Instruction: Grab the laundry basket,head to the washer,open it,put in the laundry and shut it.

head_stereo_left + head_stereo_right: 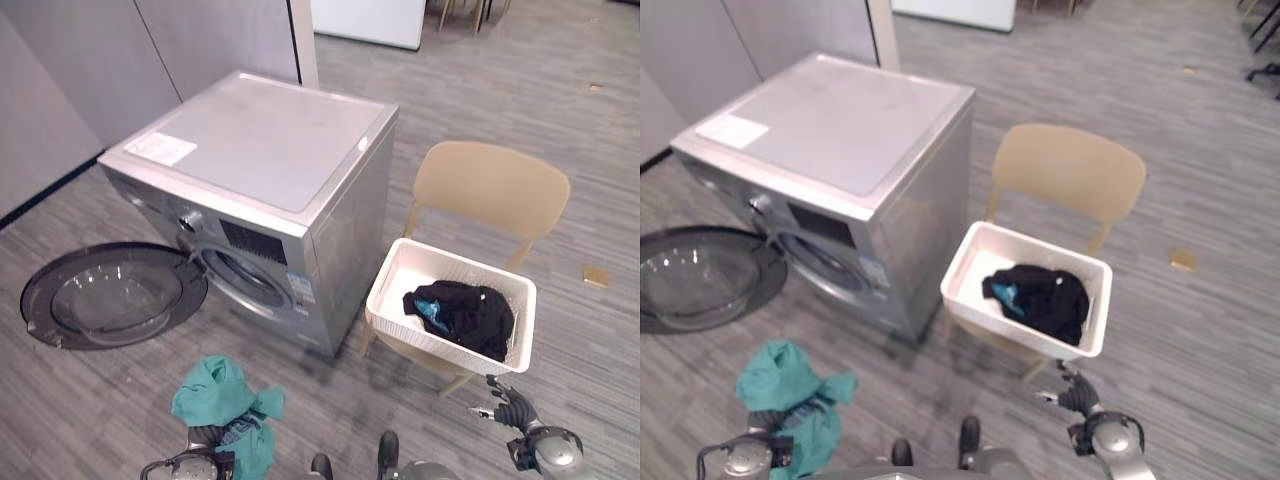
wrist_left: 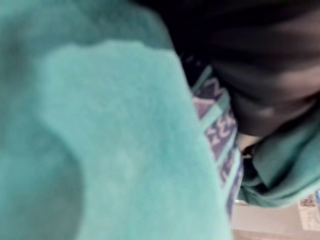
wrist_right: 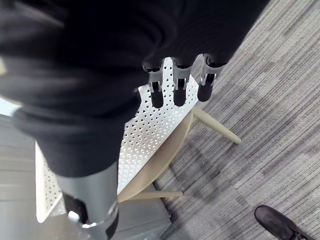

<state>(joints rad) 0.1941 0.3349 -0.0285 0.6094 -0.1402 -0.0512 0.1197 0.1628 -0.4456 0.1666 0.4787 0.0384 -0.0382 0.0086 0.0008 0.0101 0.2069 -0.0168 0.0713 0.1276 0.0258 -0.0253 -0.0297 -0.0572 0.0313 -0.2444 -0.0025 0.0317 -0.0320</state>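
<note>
A silver front-loading washer (image 1: pixel 260 150) stands on the floor with its round door (image 1: pixel 110 295) swung wide to the left, the drum opening (image 1: pixel 245 275) exposed. To its right, a white perforated laundry basket (image 1: pixel 392 285) rests on a beige chair (image 1: pixel 490 185) and holds a black garment (image 1: pixel 465 315). My left hand (image 1: pixel 190 465) is low in front of the washer, with a bunched teal garment (image 1: pixel 220 400) rising from its grip and covering its fingers. My right hand (image 1: pixel 515 410) hangs open just in front of the basket's near wall (image 3: pixel 150 125), touching nothing.
Grey wall panels (image 1: pixel 90 60) run behind the washer at the back left. A white cabinet (image 1: pixel 370 20) stands at the far back. A small tan tile (image 1: pixel 596 275) lies on the grey plank floor right of the chair.
</note>
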